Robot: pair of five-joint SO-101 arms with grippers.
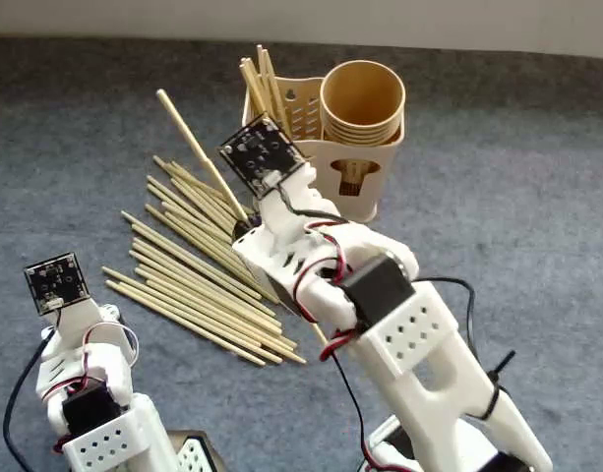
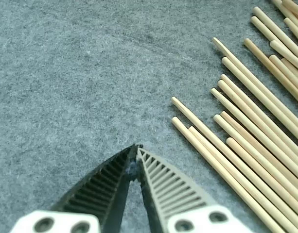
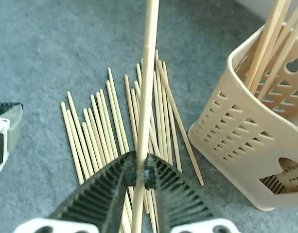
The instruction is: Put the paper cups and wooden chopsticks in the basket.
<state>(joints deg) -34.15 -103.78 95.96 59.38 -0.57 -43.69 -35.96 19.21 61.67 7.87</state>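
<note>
Clamped on one long pale wooden chopstick point(image 3: 149, 58), the right gripper point(image 3: 141, 171) could let it pivot and snag the rim of the beige slotted plastic basket point(image 3: 236, 131), far right of the loose chopstick pile point(image 1: 193, 270); the left gripper point(image 2: 137, 147) sits closed, empty.

Grey, fuzzy mat point(image 1: 537, 197) spread flat from edge to edge, meeting a pale strip of wall point(image 1: 478, 18) along the far side.
</note>
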